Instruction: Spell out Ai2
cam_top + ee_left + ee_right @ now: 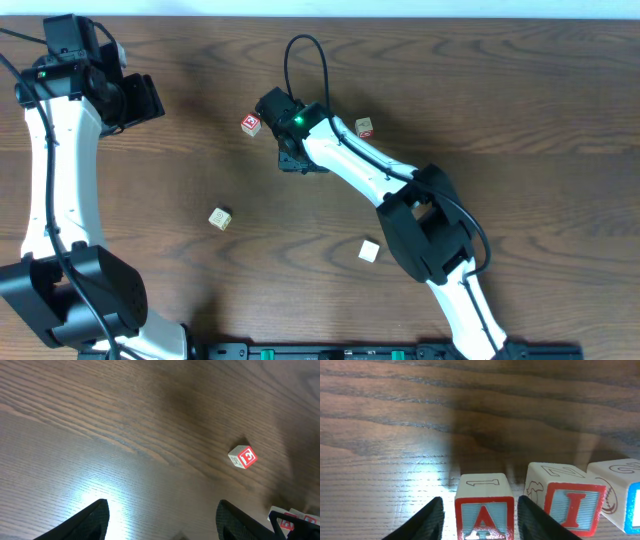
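In the right wrist view, a wooden block with a red letter A (484, 491) stands on the table between my right gripper's fingers (480, 510). There is a small gap on each side, so the gripper is open around it. A block with a red I (574, 502) stands close on its right. A third block with a blue face (626, 491) follows at the frame edge; its character is cut off. From overhead, my right gripper (295, 158) hides this row. My left gripper (143, 100) is open and empty at the far left, also seen in its own wrist view (162, 510).
A red-faced block (251, 124) lies just left of the right gripper and shows in the left wrist view (242, 457). Other loose blocks lie at the upper middle (365, 128), lower left (220, 218) and lower middle (369, 250).
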Available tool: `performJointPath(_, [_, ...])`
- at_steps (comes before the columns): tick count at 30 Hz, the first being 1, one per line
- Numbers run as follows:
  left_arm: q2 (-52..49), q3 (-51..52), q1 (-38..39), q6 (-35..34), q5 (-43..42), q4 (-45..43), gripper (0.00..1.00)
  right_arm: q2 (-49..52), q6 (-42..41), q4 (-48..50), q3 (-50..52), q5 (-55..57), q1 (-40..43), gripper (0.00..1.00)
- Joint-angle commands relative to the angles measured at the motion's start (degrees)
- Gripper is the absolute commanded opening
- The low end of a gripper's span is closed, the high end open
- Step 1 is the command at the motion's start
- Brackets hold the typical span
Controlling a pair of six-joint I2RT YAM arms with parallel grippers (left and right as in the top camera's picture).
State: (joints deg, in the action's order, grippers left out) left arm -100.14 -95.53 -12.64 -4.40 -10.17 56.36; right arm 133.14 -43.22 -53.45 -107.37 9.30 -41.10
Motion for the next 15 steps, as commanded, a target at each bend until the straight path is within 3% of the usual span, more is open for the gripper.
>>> performJointPath(1, [-0.1, -0.2, -0.1, 0.7, -0.4, -0.1, 0.7, 1.0, -0.3, 0.7, 0.3, 1.7, 1.0, 0.51])
performJointPath(10, [-0.1, -0.2, -0.1, 0.7, -0.5, -0.1, 0.7, 1.0, 3.1, 6.8, 0.2, 4.8, 1.3, 0.56])
performJointPath(15, [-0.2, -0.2, 0.5, 2.1, -5.2, -0.3, 0.68, -0.4, 5.6, 7.1, -3.1, 6.3, 3.2, 0.47])
